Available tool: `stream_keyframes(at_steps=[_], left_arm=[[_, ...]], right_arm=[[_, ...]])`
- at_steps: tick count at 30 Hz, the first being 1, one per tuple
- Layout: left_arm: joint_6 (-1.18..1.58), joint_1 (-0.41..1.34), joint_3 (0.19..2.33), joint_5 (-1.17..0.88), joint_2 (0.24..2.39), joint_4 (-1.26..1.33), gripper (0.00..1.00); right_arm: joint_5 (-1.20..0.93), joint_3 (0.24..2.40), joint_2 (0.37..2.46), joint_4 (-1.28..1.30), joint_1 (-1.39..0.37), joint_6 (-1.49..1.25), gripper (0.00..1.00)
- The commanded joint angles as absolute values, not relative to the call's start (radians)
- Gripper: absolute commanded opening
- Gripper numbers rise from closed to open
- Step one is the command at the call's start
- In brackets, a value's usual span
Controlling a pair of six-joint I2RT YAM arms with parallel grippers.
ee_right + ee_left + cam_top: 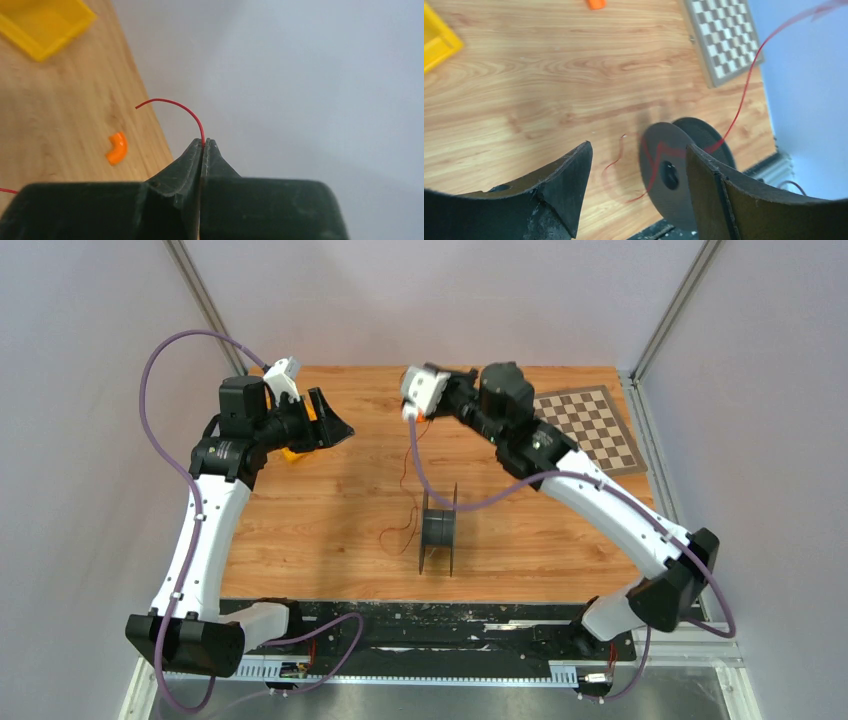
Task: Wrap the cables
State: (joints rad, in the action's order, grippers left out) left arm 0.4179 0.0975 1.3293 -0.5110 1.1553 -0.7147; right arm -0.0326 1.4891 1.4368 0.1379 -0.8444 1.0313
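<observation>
While the right hand (203,146) pinches the thin red cable (186,108) just short of its free end, the left hand (638,150) hangs spread wide and empty above the worktop (330,502).

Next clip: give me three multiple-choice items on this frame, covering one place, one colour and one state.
1. Where does the spool stand?
A. far-left corner
B. middle of the table, between the arms
C. off the wood, on the metal rail

2. What colour is the wire?
A. red
B. blue
C. green

3. What is the right claw doing?
A. open, empty
B. shut on the wire
C. shut on the spool

Answers: B, the top view shows it upright mid-table; A, the strand is red in the right wrist view; B, the wire is pinched between closed tips.
</observation>
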Motion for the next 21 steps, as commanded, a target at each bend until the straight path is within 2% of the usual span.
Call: stream_keyframes(at_steps=[1,5,9,14,17,21], left_arm=[[0.362,0.138,1.346,-0.342,1.151,-0.735,0.76],[0.333,0.245,1.273,-0.253,1.073,-0.679,0.76],[0.377,0.331,1.152,-0.257,0.973,-0.586,0.73],[0.460,0.462,0.969,-0.269,0.866,-0.468,0.71],[0.522,0.602,0.911,-0.212,0.858,-0.411,0.72],[0.550,0.787,0.949,-0.034,0.933,-0.513,0.76]], right_arm=[[0.073,1.673,1.567,0.163,-0.627,0.712,0.00],[0.131,1.774,1.585,0.177,-0.479,0.549,0.00],[0.049,1.743,1.514,0.186,-0.451,0.524,0.00],[-0.256,1.454,1.294,0.201,-0.477,0.442,0.00],[-0.281,1.266,1.157,0.200,-0.514,0.403,0.00],[-0.304,1.066,0.984,0.199,-0.524,0.289,0.00]])
